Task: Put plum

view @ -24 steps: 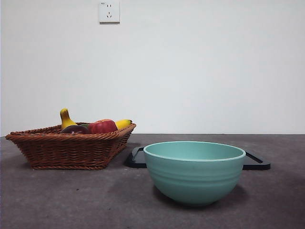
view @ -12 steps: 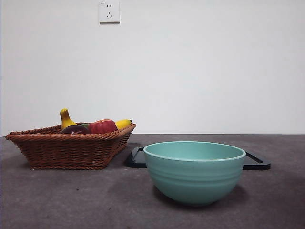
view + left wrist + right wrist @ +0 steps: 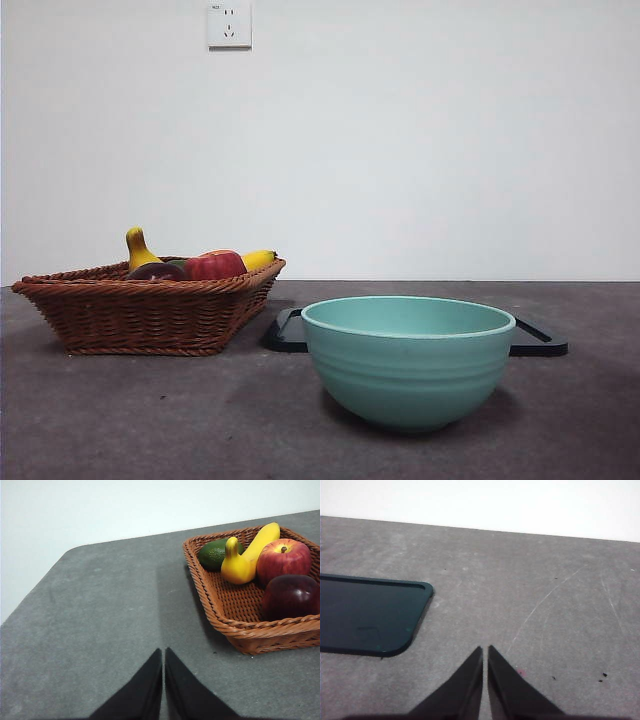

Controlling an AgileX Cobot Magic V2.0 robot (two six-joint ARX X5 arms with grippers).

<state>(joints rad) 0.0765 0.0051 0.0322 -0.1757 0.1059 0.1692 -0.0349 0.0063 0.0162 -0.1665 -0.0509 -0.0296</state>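
The plum (image 3: pixel 291 596) lies untouched in the wicker basket (image 3: pixel 260 635) beside the apple (image 3: pixel 283 560), since both pincers, left (image 3: pixel 163 652) and right (image 3: pixel 485 650), hang clenched and empty over bare tabletop (image 3: pixel 100 610).

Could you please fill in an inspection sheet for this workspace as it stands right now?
Surface: dark grey table, bare in front.
Job's things: plum in the wicker basket, beside the red apple.
Clutter: yellow gourd, banana, avocado in the basket; teal bowl; black tray behind it.
Grippers: left gripper and right gripper shut, empty, above the table.
Cables: nothing seen.
Surroundings: white wall, socket.
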